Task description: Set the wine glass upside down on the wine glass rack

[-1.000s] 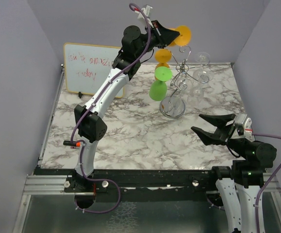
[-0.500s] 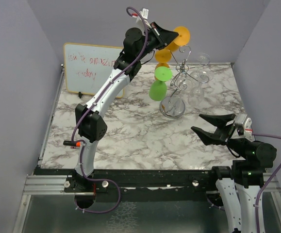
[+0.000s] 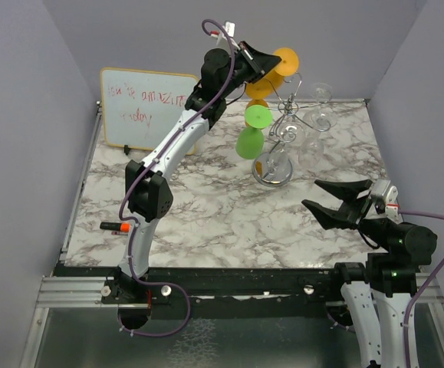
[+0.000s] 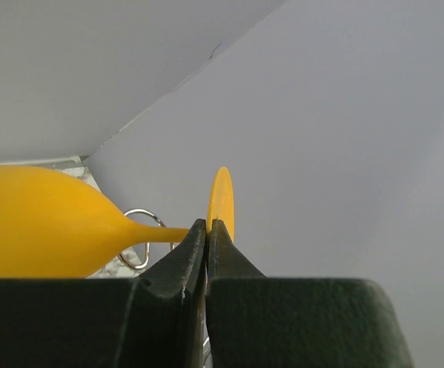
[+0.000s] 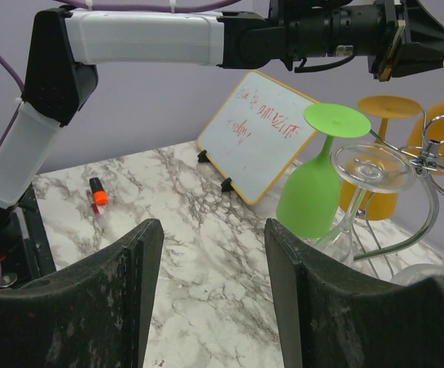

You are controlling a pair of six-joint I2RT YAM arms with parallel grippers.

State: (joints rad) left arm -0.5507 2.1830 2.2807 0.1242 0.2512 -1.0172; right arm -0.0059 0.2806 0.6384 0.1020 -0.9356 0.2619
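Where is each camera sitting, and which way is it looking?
Top external: high behind the robot, looking down on the table and the wine glass rack; both arms show.
Left wrist: on the left arm, looking along the left gripper toward the wall; its shut fingers pinch the orange glass by its stem.
Right wrist: on the right arm, looking across the table at the whiteboard; the open right gripper shows below, the left arm above.
Shared: top and right wrist both show the green glass.
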